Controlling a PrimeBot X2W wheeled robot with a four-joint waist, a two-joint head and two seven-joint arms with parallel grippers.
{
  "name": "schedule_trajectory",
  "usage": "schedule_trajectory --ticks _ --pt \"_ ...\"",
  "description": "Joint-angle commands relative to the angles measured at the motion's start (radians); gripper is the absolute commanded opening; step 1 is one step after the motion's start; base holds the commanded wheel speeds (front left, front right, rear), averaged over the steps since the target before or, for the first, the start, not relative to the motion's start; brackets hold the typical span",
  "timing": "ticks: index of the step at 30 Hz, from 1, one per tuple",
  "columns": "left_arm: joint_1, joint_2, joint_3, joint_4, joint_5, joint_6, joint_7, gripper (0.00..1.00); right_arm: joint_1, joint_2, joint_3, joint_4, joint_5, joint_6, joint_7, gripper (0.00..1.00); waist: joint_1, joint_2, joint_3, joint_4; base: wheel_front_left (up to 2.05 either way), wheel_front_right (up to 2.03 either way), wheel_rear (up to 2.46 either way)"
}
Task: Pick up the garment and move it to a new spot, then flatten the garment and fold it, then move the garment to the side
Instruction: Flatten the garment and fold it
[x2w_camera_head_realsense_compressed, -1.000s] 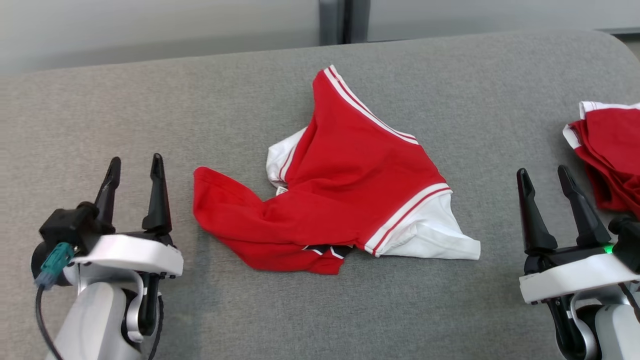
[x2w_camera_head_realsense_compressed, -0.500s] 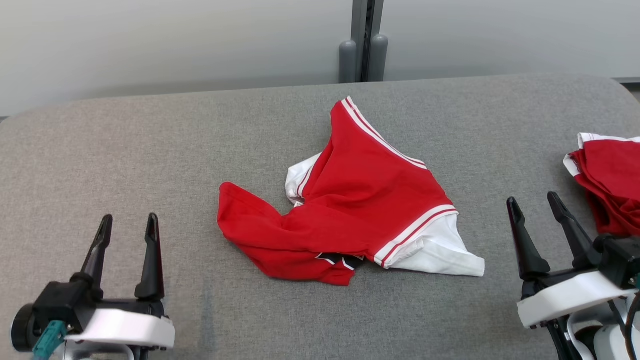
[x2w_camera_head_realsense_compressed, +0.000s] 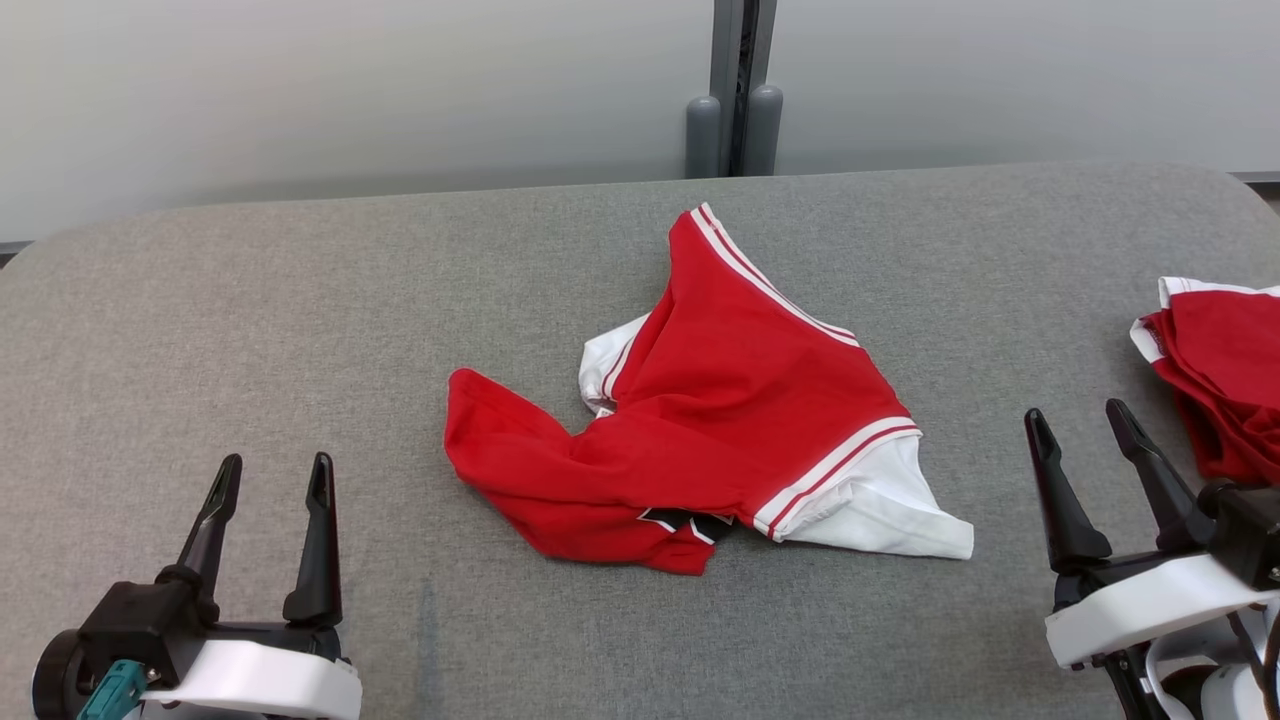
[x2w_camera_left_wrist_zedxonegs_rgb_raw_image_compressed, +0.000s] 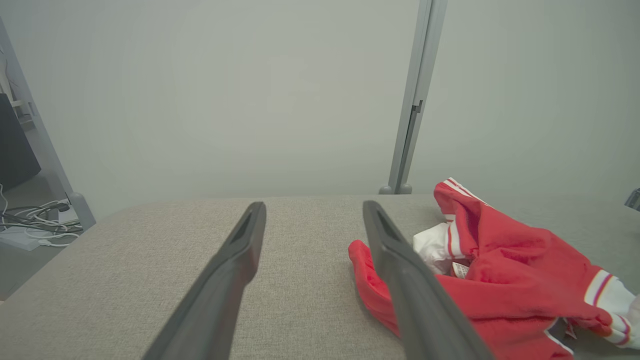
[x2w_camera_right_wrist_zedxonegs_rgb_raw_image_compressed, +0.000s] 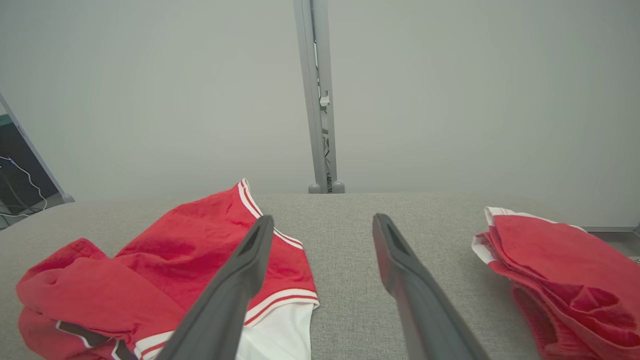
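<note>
Two grippers, both empty: left gripper at the near left and right gripper at the near right, each with its fingers spread moderately wide and pointing away from the robot, touching nothing, held above the grey padded table. Red and white garment lies crumpled at the table's middle, between the two grippers and apart from both. Long axis runs roughly left to right: bunched red end toward the left gripper, white sleeve with red stripes toward the right gripper; one striped corner points away, toward the grey post behind the table. A second red garment is heaped at the right edge, just beyond the right gripper. Left wrist view adds a small label in the garment's folds and loose cables on the floor past the table's left end; right wrist view takes in both garments, one on either side of its fingers
</note>
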Motion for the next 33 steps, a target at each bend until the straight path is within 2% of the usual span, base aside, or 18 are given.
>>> schedule_trajectory --ticks 1,4,8,11,19,20,28,33 --pt "-0.002 0.004 0.001 -0.006 0.007 0.007 0.004 1.00 0.001 0.000 -0.003 -0.008 0.000 0.000 0.001 1.00 0.0000 0.0000 0.001 0.003 0.00 0.00 0.00" --pt "-0.013 0.004 -0.004 -0.013 0.009 0.007 0.006 1.00 -0.013 -0.006 -0.001 -0.009 0.002 0.000 0.010 1.00 0.0000 0.0000 0.008 0.014 0.00 0.00 0.00" --pt "-0.045 -0.003 -0.019 -0.015 0.014 0.007 0.010 1.00 -0.072 -0.043 0.072 0.000 -0.002 0.000 0.034 1.00 0.0000 0.0000 0.032 0.055 0.00 0.00 0.00" --pt "-0.066 -0.008 -0.028 -0.009 0.012 0.004 0.008 1.00 -0.125 -0.075 0.176 0.021 0.009 0.000 0.065 1.00 0.0000 0.0000 0.048 0.082 0.00 0.00 0.00" --pt "-0.103 -0.027 -0.045 0.018 0.009 -0.001 -0.007 1.00 -0.315 -0.156 0.543 0.091 0.060 0.000 0.142 1.00 0.0000 0.0000 0.097 0.139 0.00 0.00 0.00" --pt "-0.103 -0.027 -0.045 0.018 0.009 -0.001 -0.007 1.00 -0.315 -0.156 0.543 0.091 0.060 0.000 0.142 1.00 0.0000 0.0000 0.097 0.139 0.00 0.00 0.00" --pt "-0.147 -0.047 -0.063 0.055 0.002 -0.016 -0.029 1.00 -0.560 -0.177 0.838 0.255 0.142 0.000 0.173 1.00 0.0000 0.0000 0.143 0.188 0.00 0.00 0.00" --pt "-0.158 -0.058 -0.070 0.079 0.000 -0.020 -0.043 1.00 -0.674 -0.180 0.984 0.334 0.200 0.000 0.185 1.00 0.0000 0.0000 0.152 0.205 0.00 0.00 0.00"
